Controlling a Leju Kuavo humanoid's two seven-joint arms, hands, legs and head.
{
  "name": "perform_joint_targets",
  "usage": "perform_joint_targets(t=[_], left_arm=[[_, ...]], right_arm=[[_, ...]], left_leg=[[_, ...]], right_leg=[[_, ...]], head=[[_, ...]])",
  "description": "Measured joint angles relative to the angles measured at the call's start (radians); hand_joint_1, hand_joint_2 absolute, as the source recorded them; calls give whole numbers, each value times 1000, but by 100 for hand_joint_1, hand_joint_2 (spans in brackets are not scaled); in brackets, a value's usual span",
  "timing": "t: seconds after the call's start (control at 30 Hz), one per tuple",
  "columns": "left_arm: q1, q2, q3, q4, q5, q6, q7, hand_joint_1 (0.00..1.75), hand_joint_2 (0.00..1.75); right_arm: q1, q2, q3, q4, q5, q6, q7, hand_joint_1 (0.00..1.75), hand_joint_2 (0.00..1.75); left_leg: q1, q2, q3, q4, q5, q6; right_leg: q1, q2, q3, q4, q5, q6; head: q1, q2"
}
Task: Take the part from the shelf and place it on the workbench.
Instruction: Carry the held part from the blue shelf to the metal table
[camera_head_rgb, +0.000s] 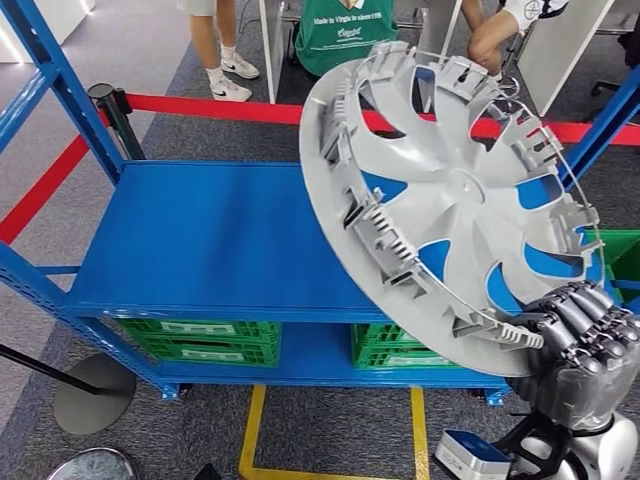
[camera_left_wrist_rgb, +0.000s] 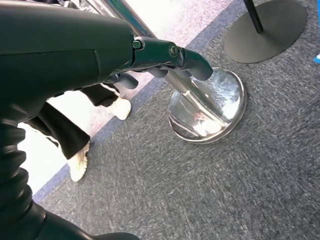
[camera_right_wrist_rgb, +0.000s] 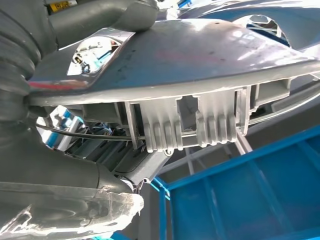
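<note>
Right hand (camera_head_rgb: 581, 345) grips the lower rim of a grey wheel cover (camera_head_rgb: 445, 200), fingers (camera_head_rgb: 573, 315) curled over the edge; the cover is held in the air, tilted, ribbed back side and clips facing the head camera, in front of and above the blue shelf (camera_head_rgb: 204, 240). It is clear of the shelf's top board; its far edge overlaps the red barrier tape (camera_head_rgb: 211, 106) in the picture. In the right wrist view the cover's rim (camera_right_wrist_rgb: 196, 75) runs across the frame with moulded clips and a wire ring beneath, the thick thumb (camera_right_wrist_rgb: 71, 200) pressed under it, blue shelf framing behind. Green crates (camera_head_rgb: 200, 338) sit on the shelf's lower level. Yellow floor lines (camera_head_rgb: 253, 430) run on the grey carpet in front of the shelf. People stand behind the tape; one wears a green apron (camera_head_rgb: 343, 35). Left hand (camera_left_wrist_rgb: 124, 55) hangs over the carpet, holding nothing, its dark fingers (camera_left_wrist_rgb: 177, 55) stretched straight out together, above a shiny round stanchion base (camera_left_wrist_rgb: 211, 110). A dark flat base (camera_left_wrist_rgb: 268, 30) lies near it.
</note>
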Motion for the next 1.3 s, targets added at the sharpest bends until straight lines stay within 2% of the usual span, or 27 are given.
perform_joint_targets(t=[0.03,0.1,0.17,0.27,0.3,0.37,0.43,0.47,0.5,0.53,0.6,0.67,0.7,0.77,0.8,0.83,0.87,0.93,0.97,1.0,1.03,1.07,1.1,1.17,1.2,1.23,1.3], left_arm=[[0,0,1,0,0,-1,-1,0,175],[0,3,2,0,0,-1,-2,0,175],[0,6,2,-1,0,-1,-2,0,175],[1,8,3,-1,1,0,-2,0,175],[1,8,3,-1,2,0,-2,0,175],[1,5,4,-1,1,2,0,0,175],[-1,-1,4,-1,-2,5,6,0,175],[-2,-3,4,-1,-3,7,9,0,175],[-2,-5,4,-1,-4,7,11,0,175],[-3,-7,4,-1,-4,8,11,0,175],[-4,-9,4,-1,-5,7,9,0,175],[-6,-8,3,-1,-6,3,3,0,175],[-7,-8,3,-1,-6,1,0,0,175],[-6,-7,3,-1,-6,-2,-6,0,175],[-5,-6,4,-1,-6,-3,-7,0,175],[-4,-5,4,-1,-6,-4,-7,0,175],[-4,-3,4,-1,-6,-4,-7,0,175],[-4,-1,4,-1,-6,-4,-8,0,175],[-4,-2,4,-1,-6,-4,-8,0,175],[-4,-2,4,-1,-6,-4,-8,0,175],[-4,-1,4,-1,-6,-4,-8,0,175],[-4,-1,4,-1,-6,-5,-8,0,175],[-4,-2,4,-1,-6,-5,-8,0,175],[-4,-2,4,-1,-7,-5,-8,0,175],[-4,-2,4,-1,-7,-5,-8,0,175],[-4,-2,4,-1,-7,-6,-7,0,175],[-2,-1,4,-1,-7,-6,-7,0,175]], right_arm=[[1,-4,1,3,0,0,0,175,175],[1,-8,4,8,1,0,0,175,175],[1,-11,7,13,1,0,1,175,175],[1,-19,13,21,5,-1,23,175,175],[1,-25,17,25,8,-1,35,175,175],[0,-38,25,33,12,-1,55,175,175],[1,-47,30,40,18,-2,63,175,175],[1,-50,33,43,23,-2,65,175,175],[1,-54,35,45,28,-2,68,175,175],[1,-57,38,46,33,-2,70,175,175],[1,-63,40,46,49,-2,72,175,175],[1,-71,42,46,77,-2,76,175,175],[1,-74,42,46,89,-2,78,175,175],[2,-81,44,47,103,-2,81,175,175],[4,-84,45,47,105,-2,81,175,175],[6,-86,46,47,106,-2,81,175,175],[7,-88,47,48,107,-2,81,175,175],[8,-91,49,48,108,-2,81,175,175],[8,-92,51,49,108,-2,81,175,175],[8,-93,52,49,108,-2,81,175,175],[8,-94,53,50,108,-2,81,175,175],[8,-95,54,51,108,-2,81,175,175],[8,-96,55,51,112,-2,85,175,175],[8,-108,58,51,173,-3,132,175,175],[9,-122,60,52,224,-3,171,175,175],[10,-140,62,53,276,-3,211,175,175],[13,-173,64,56,331,-3,255,175,175]], left_leg=[[3,0,-2,1,2,-4],[8,-3,-8,8,5,-19],[5,-7,-13,16,10,-35],[3,-11,-25,21,22,-52],[4,-9,-32,30,11,-56],[5,-5,-62,103,-59,-60],[4,-3,-102,232,-145,-59],[2,-3,-111,282,-166,-56],[0,-3,-107,303,-169,-51],[-3,-3,-86,289,-155,-44],[-12,-3,-2,177,-115,-25],[-21,-4,73,61,-102,-12],[-24,-4,87,34,-105,-10],[-25,-4,85,18,-98,-7],[-25,-3,80,15,-91,-4],[-24,-2,75,11,-82,2],[-22,0,68,9,-74,7],[-25,1,51,9,-58,14],[-27,1,41,9,-50,15],[-29,1,30,10,-41,16],[-30,2,20,10,-33,15],[-31,2,10,10,-24,14],[-32,2,1,11,-16,12],[-33,1,-10,12,0,4],[-33,1,-12,12,8,0],[-33,1,-14,11,16,-5],[-31,0,-21,13,19,-16]], right_leg=[[-4,-1,23,-37,26,4],[-13,1,103,-173,80,19],[-17,10,143,-246,101,15],[-19,16,122,-236,104,-14],[-18,16,114,-233,110,-24],[-17,13,96,-232,124,-41],[-11,10,77,-233,139,-50],[-7,8,68,-232,145,-53],[-3,7,60,-232,152,-54],[1,6,52,-232,157,-55],[6,6,39,-232,168,-55],[11,5,31,-232,179,-48],[11,4,28,-233,185,-43],[8,4,22,-235,197,-30],[7,3,16,-232,190,-26],[6,2,7,-214,168,-21],[6,1,-6,-177,132,-18],[7,0,-38,-57,46,-14],[7,0,-48,-2,22,-13],[8,0,-45,28,20,-13],[8,0,-26,23,37,-14],[9,0,11,-19,66,-16],[9,0,60,-88,87,-18],[14,0,151,-225,92,-25],[17,1,171,-263,83,-29],[19,2,176,-276,81,-34],[19,1,160,-276,96,-49]], head=[[0,0],[2,0],[4,0],[3,0],[1,0],[-2,0],[-4,0],[-4,0],[-4,0],[-4,0],[-4,0],[-3,0],[-3,0],[-3,0],[-3,0],[-2,0],[-1,0],[2,0],[2,0],[2,0],[2,0],[2,0],[2,0],[1,0],[2,0],[2,0],[5,0]])
